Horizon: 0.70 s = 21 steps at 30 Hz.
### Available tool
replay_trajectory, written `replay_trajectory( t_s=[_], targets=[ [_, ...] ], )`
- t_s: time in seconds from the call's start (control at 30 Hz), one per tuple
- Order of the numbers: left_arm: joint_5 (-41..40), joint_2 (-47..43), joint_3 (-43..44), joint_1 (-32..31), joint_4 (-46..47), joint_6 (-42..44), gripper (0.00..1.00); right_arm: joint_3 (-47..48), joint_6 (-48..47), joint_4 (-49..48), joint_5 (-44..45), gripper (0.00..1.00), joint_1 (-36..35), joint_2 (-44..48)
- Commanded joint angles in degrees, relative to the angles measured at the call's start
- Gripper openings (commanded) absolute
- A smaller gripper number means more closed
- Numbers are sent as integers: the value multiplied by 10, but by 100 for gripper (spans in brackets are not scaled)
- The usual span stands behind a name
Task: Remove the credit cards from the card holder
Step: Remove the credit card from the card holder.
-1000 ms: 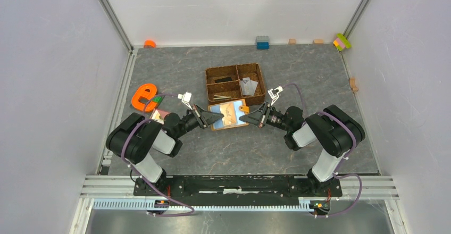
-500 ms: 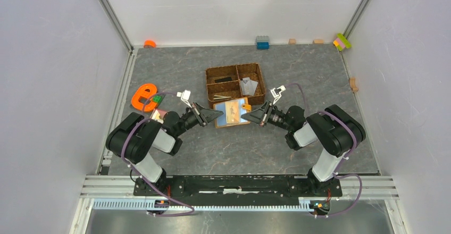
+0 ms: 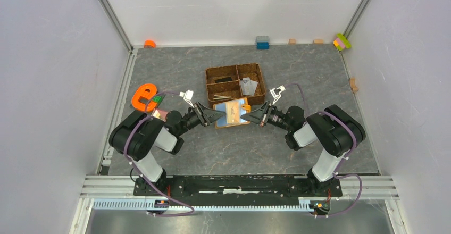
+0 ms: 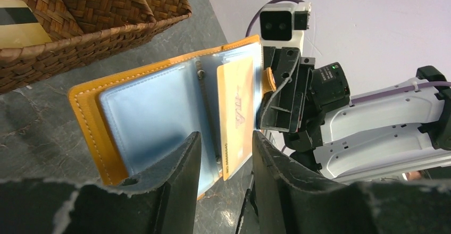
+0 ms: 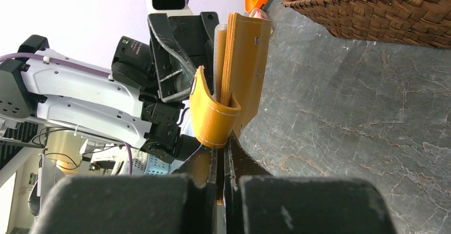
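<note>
The card holder (image 3: pixel 230 113), orange with pale blue lining, hangs open just above the table in front of the woven tray. My right gripper (image 5: pixel 220 157) is shut on its right edge beside the curled snap tab (image 5: pixel 213 118). A beige credit card (image 4: pixel 236 109) sticks partway out of a slot in the card holder (image 4: pixel 143 111). My left gripper (image 4: pixel 226 157) is open at the holder's left edge. The card's lower corner shows in the gap between its fingers, and neither finger touches it. In the overhead view the left gripper (image 3: pixel 218 116) and right gripper (image 3: pixel 246 116) face each other across the holder.
The brown woven tray (image 3: pixel 208 88) behind the holder has several cards in its compartments, one beige with a black stripe (image 4: pixel 16 24). An orange e-shaped toy (image 3: pixel 142 97) and a green brick (image 3: pixel 157 100) lie at the left. Bricks (image 3: pixel 262 42) line the back wall.
My left gripper's jaws have gone from shut to open. The card holder has shifted slightly towards the tray. The right gripper has kept its grip.
</note>
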State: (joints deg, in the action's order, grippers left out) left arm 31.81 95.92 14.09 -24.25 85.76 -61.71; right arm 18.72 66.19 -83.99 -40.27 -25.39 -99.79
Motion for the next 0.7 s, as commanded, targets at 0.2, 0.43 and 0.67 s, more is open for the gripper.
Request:
replay_trajectory(
  t_s=[0.2,0.43,0.67],
  targets=[
    [34,35,40,-6,28,-19,46,2,1,-283,0,0,-4,14],
    [49,51,56,-12,29,-29,41,4,1,-283,-1,0,-5,13],
    [51,52,59,-17,30,-26,14,4,2,-282,-1,0,-5,12]
  ],
)
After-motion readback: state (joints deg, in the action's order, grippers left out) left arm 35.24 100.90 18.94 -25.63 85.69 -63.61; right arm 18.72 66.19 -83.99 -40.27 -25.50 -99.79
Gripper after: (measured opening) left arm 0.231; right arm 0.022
